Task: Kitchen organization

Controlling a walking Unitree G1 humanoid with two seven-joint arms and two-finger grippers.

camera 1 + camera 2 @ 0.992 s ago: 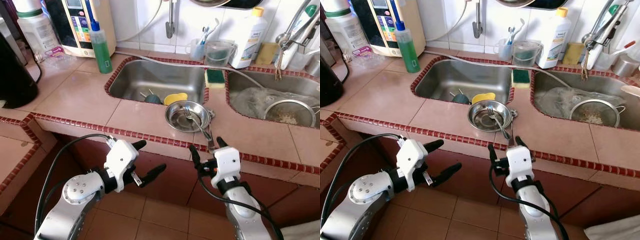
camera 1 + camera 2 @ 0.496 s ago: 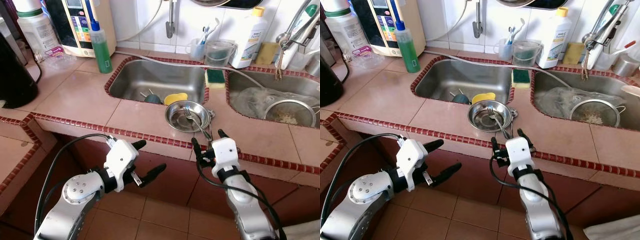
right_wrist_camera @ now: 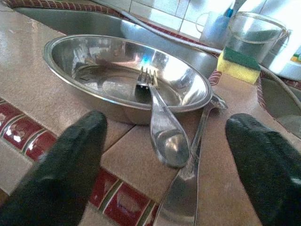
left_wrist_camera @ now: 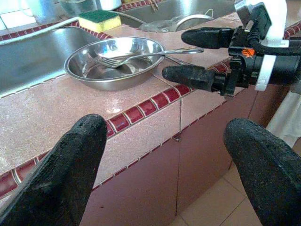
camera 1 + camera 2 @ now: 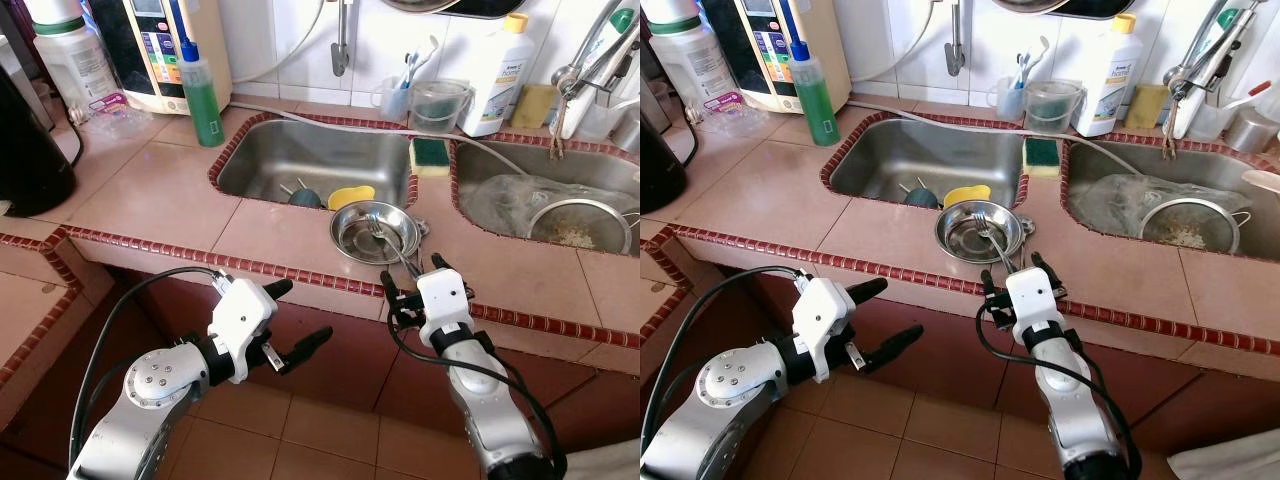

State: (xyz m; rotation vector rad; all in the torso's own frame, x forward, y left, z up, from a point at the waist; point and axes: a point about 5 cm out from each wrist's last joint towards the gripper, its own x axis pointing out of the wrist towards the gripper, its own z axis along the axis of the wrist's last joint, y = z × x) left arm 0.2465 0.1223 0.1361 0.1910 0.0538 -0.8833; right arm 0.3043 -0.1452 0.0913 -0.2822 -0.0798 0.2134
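The right end effector [image 5: 412,281], white-cased on a silver arm, reaches up to the front edge of the pink tiled worktop [image 5: 150,190], its two black fingers spread apart. The left end effector [image 5: 296,320] hangs higher, in front of that edge, its fingers wide apart too.

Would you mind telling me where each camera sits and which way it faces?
Head stereo pair: looks forward and down at the tiled counter; both arms show.
Left wrist view: beside the counter, along the left gripper toward the bowl and right gripper.
Right wrist view: at the counter edge, between open fingers, facing the fork.
All share the bowl.
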